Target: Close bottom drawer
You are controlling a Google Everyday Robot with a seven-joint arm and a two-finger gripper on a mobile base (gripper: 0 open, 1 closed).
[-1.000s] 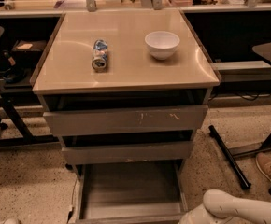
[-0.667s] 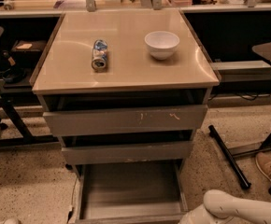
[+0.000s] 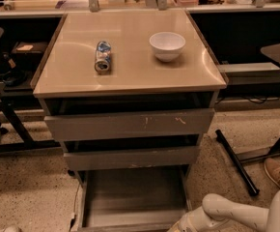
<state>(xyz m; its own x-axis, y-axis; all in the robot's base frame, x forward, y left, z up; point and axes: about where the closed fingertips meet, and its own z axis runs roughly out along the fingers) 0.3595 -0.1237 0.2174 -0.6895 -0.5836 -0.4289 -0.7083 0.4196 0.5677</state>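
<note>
The bottom drawer (image 3: 133, 197) of the grey cabinet stands pulled far out toward me. Its shallow grey tray is bare, and its front runs along the picture's lower edge. Above it are the plain middle drawer (image 3: 130, 157) and the wide top drawer (image 3: 128, 124) with yellowish scratch marks; both stand slightly out. My white arm (image 3: 227, 214) reaches in from the lower right, down toward the bottom drawer's front right corner. The gripper itself is below the picture's edge and out of view.
On the beige cabinet top (image 3: 130, 71) a can (image 3: 102, 57) lies on its side beside a white bowl (image 3: 167, 45). A black chair base (image 3: 5, 124) stands at the left. Black table legs (image 3: 236, 161) and a shoe (image 3: 277, 170) are on the floor at the right.
</note>
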